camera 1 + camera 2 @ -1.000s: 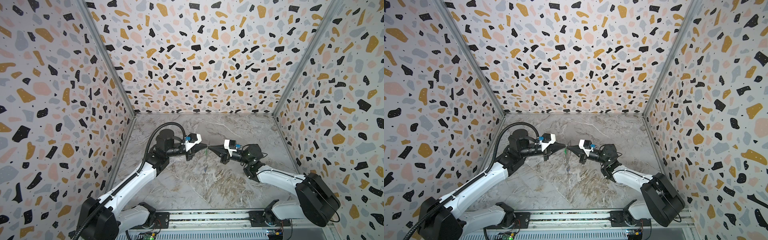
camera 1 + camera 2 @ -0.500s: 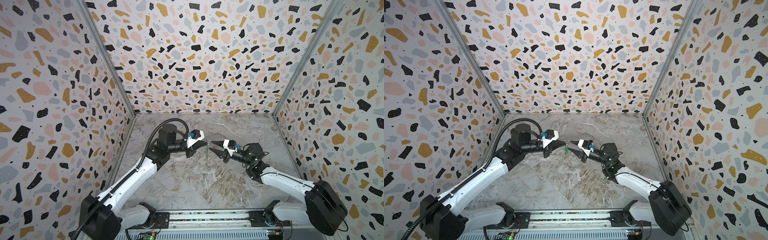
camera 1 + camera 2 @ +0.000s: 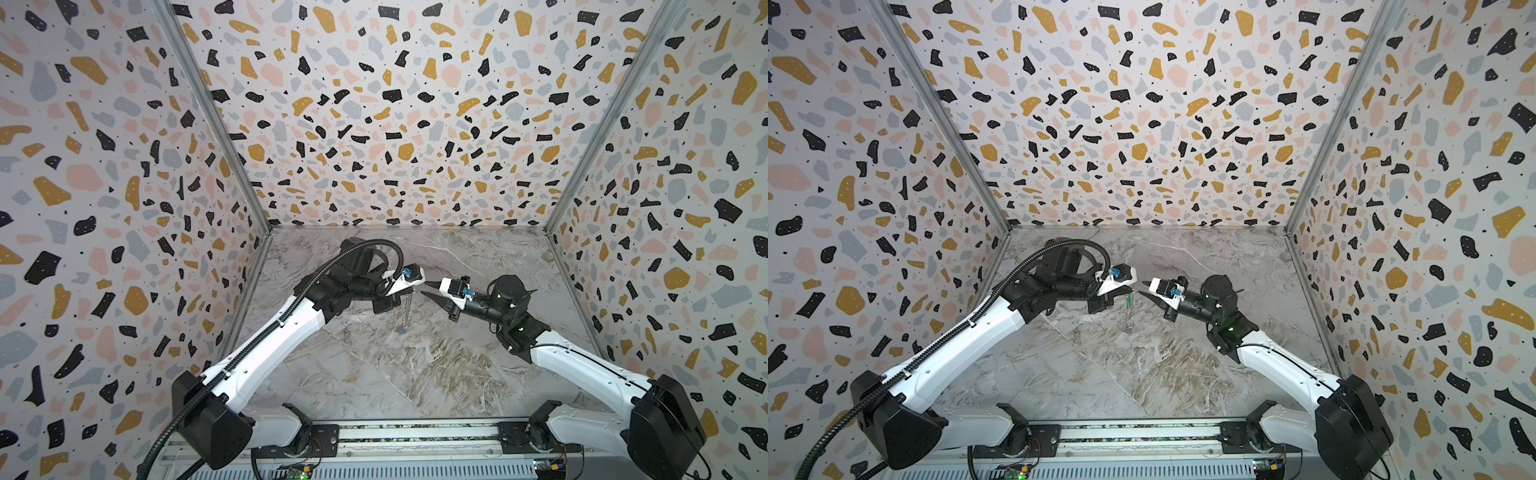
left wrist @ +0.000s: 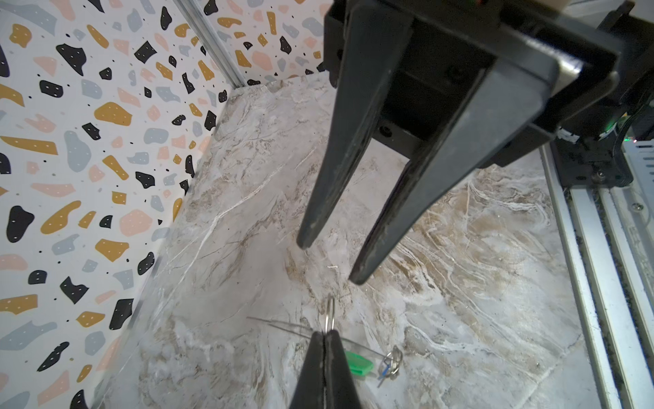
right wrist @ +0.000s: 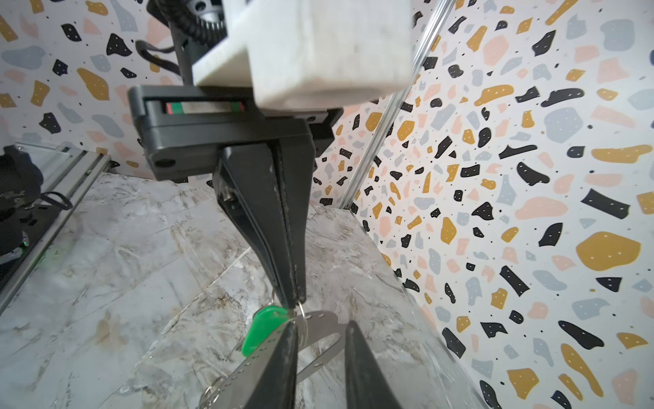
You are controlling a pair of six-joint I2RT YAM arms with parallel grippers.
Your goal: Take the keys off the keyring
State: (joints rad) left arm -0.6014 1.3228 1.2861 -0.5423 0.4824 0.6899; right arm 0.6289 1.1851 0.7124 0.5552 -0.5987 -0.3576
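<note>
My left gripper (image 4: 325, 334) is shut on a thin wire ring (image 4: 330, 315) of the keyring. In both top views the silver keyring (image 3: 406, 311) (image 3: 1129, 311) hangs straight down from the left gripper (image 3: 411, 291) above the floor. The green key (image 4: 359, 363) (image 5: 263, 329) hangs just below the grip. The blue key (image 4: 384, 371) dangles at the low end among small rings. My right gripper (image 5: 320, 322) (image 3: 426, 289) is open, close to the top end of the slotted plate (image 5: 247, 364), with nothing held. One of its fingers (image 5: 283, 354) lies beside the ring.
The marble floor (image 3: 415, 374) is walled by terrazzo-patterned panels (image 3: 395, 124) on three sides. A metal rail (image 3: 415, 436) carrying both arm bases runs along the front edge.
The right gripper let go of the keyring, opened and drew back a little to the right. The left gripper sank slightly, still holding the hanging keyring.
</note>
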